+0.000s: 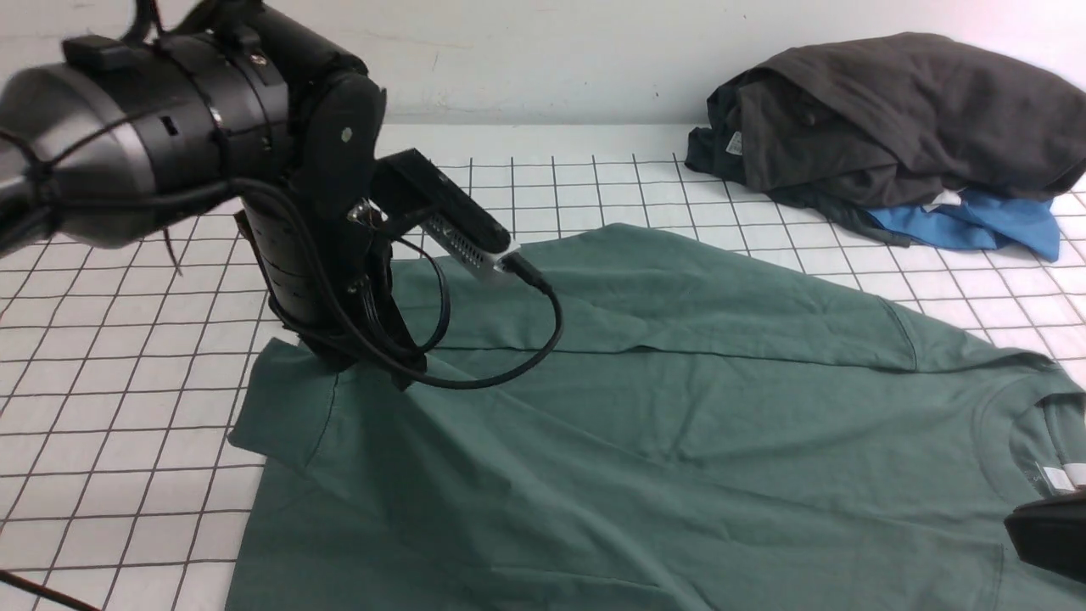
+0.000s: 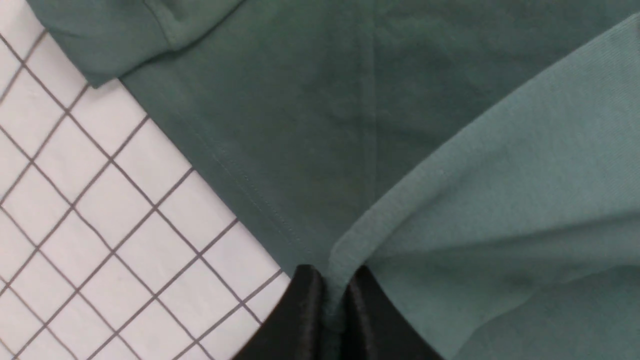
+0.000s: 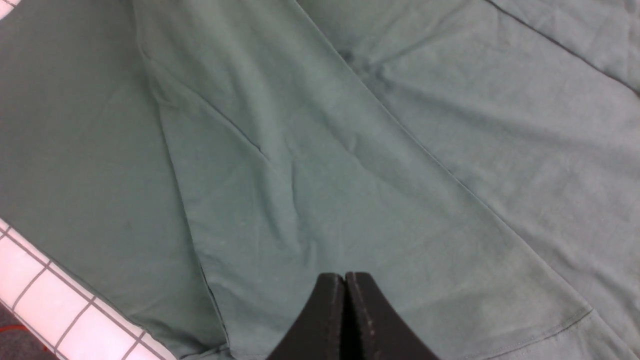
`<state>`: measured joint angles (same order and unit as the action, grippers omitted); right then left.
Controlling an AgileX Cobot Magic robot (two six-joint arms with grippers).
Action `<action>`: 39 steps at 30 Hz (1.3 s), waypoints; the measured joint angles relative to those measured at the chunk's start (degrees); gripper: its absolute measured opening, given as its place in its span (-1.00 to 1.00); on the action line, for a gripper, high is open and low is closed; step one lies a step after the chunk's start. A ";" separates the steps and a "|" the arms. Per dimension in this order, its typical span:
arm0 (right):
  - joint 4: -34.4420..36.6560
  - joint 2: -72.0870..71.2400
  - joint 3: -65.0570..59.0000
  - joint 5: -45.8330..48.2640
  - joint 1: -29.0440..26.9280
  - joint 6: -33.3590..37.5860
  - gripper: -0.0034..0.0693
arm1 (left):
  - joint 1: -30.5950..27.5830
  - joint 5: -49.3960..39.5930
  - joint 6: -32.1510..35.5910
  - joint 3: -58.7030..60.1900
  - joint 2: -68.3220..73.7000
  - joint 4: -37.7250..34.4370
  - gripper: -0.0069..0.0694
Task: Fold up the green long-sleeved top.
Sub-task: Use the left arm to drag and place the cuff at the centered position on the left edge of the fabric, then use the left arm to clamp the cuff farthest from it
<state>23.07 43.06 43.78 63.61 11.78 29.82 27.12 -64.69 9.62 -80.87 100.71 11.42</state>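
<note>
Gripper (L) [image 2: 332, 305] pinching green LS top [image 1: 679, 441] nr hem edge.

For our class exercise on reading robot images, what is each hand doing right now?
Left hand: closed, pinching a fold of the green top.
Right hand: closed, holding nothing.

Two claws [image 2: 337, 277], at least three garments [image 1: 764, 424]

Top [image 1: 764, 424] — plain green — seams matching
</note>
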 joint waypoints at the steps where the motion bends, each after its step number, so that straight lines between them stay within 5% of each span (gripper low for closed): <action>1: -0.06 0.00 0.00 0.00 0.00 0.00 -0.94 | 0.00 0.32 -0.18 -0.07 1.74 0.13 -0.76; 11: -2.27 0.67 0.00 0.22 0.00 -2.74 -0.94 | -2.41 4.00 -5.84 -0.13 9.96 2.16 -0.57; 18: -6.13 8.13 0.73 -2.01 0.00 -6.09 -0.94 | -8.71 5.51 -7.21 -3.92 10.68 -3.37 0.15; 22: -7.01 15.17 4.33 -4.55 0.00 -7.19 -0.94 | -13.98 6.57 -5.86 -8.88 11.81 -8.33 0.35; 30: -6.67 27.83 15.10 -6.23 0.00 -8.29 -0.94 | -21.25 11.42 -5.52 -17.28 20.56 -13.25 0.38; 39: -6.31 33.84 16.57 -6.23 0.00 -8.29 -0.94 | -22.61 14.43 -5.52 -22.83 29.34 -15.54 0.34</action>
<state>16.76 76.90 60.36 57.37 11.78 21.53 4.51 -50.26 4.09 -103.70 130.04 -4.12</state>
